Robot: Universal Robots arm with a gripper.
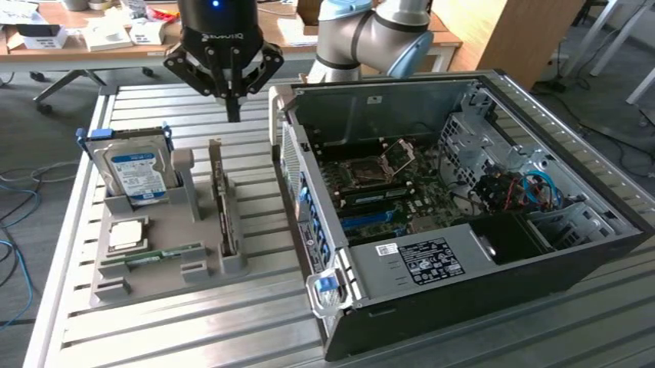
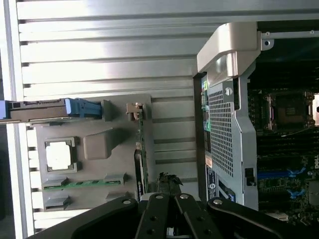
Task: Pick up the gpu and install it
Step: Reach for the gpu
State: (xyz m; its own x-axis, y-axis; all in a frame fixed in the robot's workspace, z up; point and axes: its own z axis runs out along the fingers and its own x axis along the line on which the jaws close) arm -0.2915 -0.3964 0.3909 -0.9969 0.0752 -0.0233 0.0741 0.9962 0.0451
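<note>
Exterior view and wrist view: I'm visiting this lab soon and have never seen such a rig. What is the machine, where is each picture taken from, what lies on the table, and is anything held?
The machine is a robot arm ending in a black tool, its grasping part. The exterior view comes from a camera standing off the arm. The wrist view comes from a camera on the arm's wrist, looking down past the tool. On the slatted metal table sit a grey holder and an open computer case. The holder carries a hard drive standing upright, the gpu standing on edge in a slot, and a square processor chip lying flat and a memory stick standing on its long edge. The tool is shut and holds nothing; it hangs above the table, nearest the gpu.
</note>
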